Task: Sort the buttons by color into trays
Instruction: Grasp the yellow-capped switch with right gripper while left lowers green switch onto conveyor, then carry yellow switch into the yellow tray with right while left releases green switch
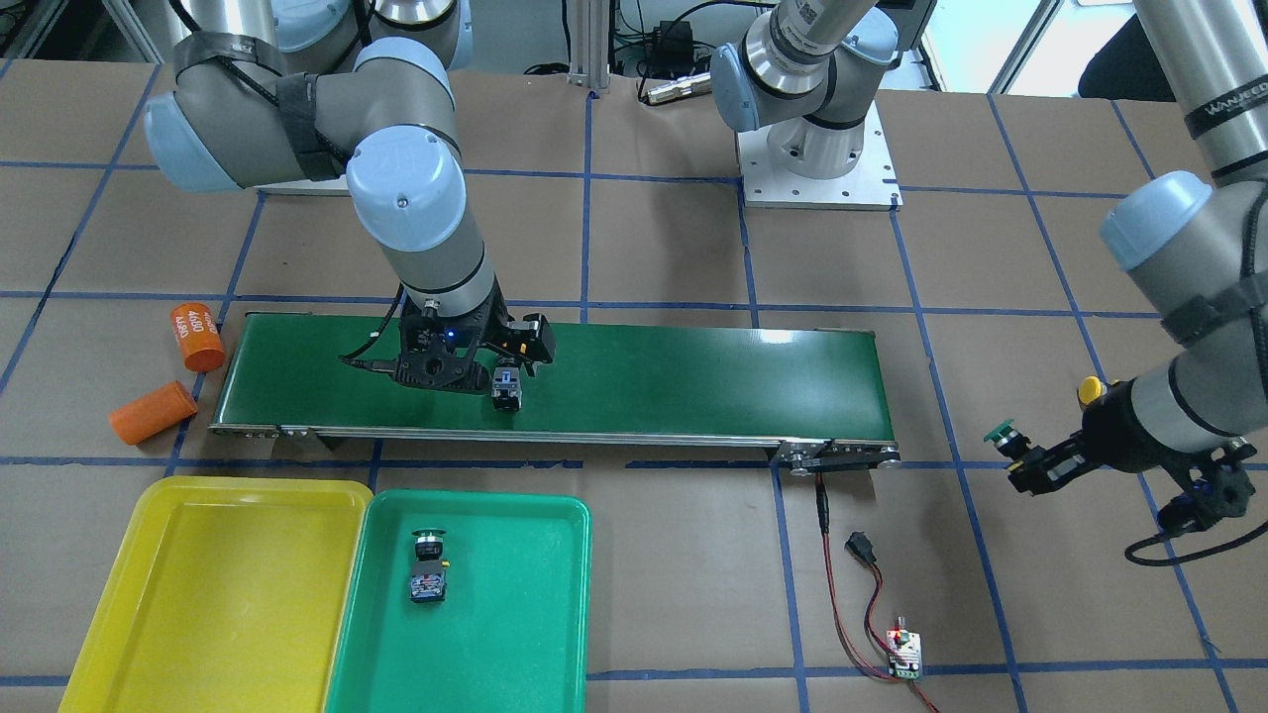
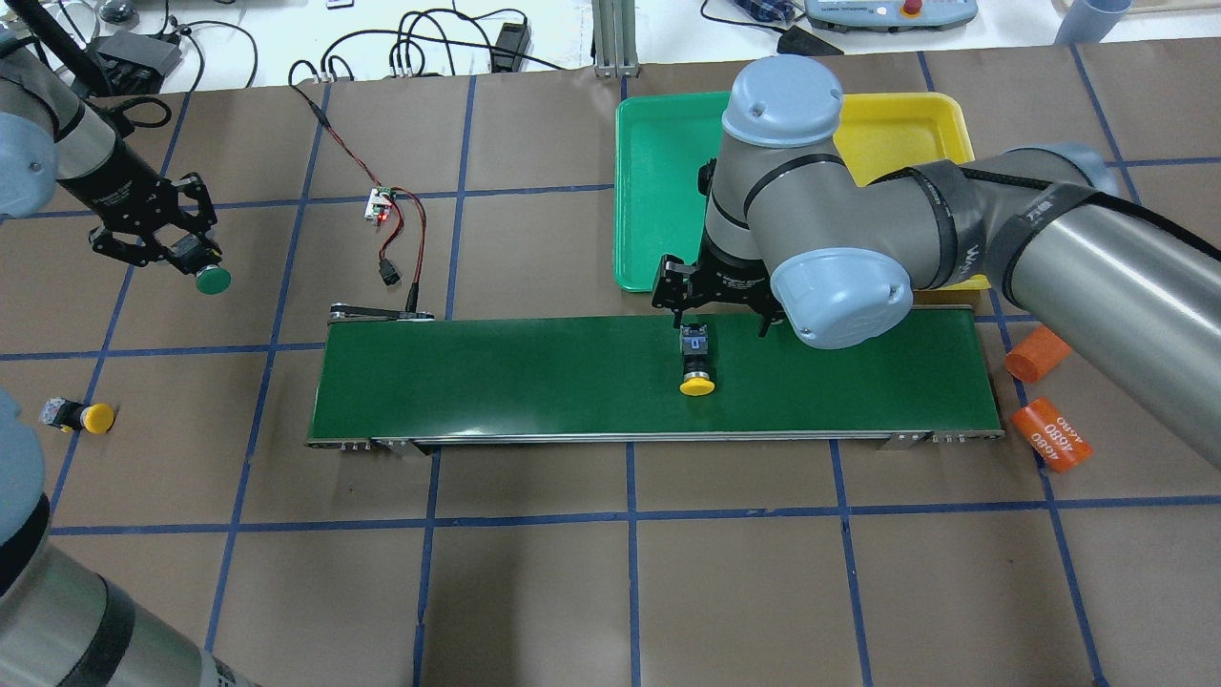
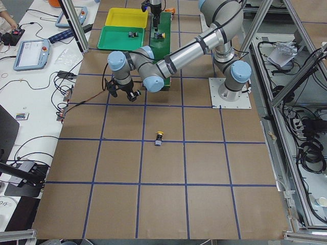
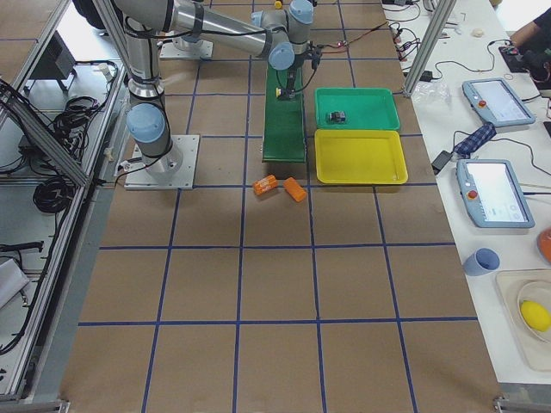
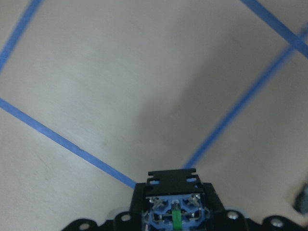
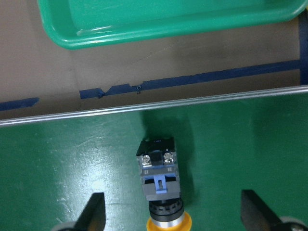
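A yellow button on the belt (image 2: 696, 368) lies on its side on the green conveyor belt (image 1: 693, 376), cap toward the robot. The right gripper (image 6: 174, 214) hangs low over it, fingers spread wide to either side and touching nothing, apparently lined up for a pick.

Just past the belt, the green tray (image 1: 525, 604) and the yellow tray (image 1: 218, 594) sit side by side within that arm's reach. A green button in the tray (image 1: 429, 566) lies in the green one, while the yellow one has no button in it.

At the belt's far end, the left gripper (image 2: 194, 258) pinches a held green button (image 2: 212, 279) by its body above the table, cap jutting out. It is probably bound for the belt, which seems to bridge the gap to the trays. A stray yellow button (image 2: 84, 418) waits on the table near that arm.

From overhead, the right arm covers much of both trays and the sorted button. The left wrist camera shows only the switch's rear terminals, and the right wrist camera cuts the yellow cap at its lower edge.
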Controlling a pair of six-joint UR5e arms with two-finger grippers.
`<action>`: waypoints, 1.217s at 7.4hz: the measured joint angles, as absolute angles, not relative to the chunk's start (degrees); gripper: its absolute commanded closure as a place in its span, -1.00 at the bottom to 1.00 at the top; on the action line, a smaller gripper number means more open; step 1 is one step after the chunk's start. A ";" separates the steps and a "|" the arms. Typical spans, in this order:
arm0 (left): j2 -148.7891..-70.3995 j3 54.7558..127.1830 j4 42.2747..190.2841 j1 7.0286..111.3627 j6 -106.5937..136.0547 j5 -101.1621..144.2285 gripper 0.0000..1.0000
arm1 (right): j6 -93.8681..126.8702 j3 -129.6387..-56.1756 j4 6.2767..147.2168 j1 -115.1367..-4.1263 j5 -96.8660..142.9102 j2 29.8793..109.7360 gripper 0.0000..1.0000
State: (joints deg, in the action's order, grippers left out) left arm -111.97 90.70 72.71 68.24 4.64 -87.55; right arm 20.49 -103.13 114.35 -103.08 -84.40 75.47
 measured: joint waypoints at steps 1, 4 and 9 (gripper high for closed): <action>-109.92 93.99 72.54 70.13 3.39 -87.58 1.00 | 20.34 -103.10 114.37 -103.08 -84.37 74.30 -0.68; -105.81 99.17 71.62 75.37 0.69 -88.01 1.00 | 20.77 -103.16 114.19 -102.62 -85.05 71.68 1.00; -104.04 102.48 71.13 80.54 -0.55 -87.46 1.00 | 20.74 -102.14 113.53 -100.95 -89.34 72.01 1.00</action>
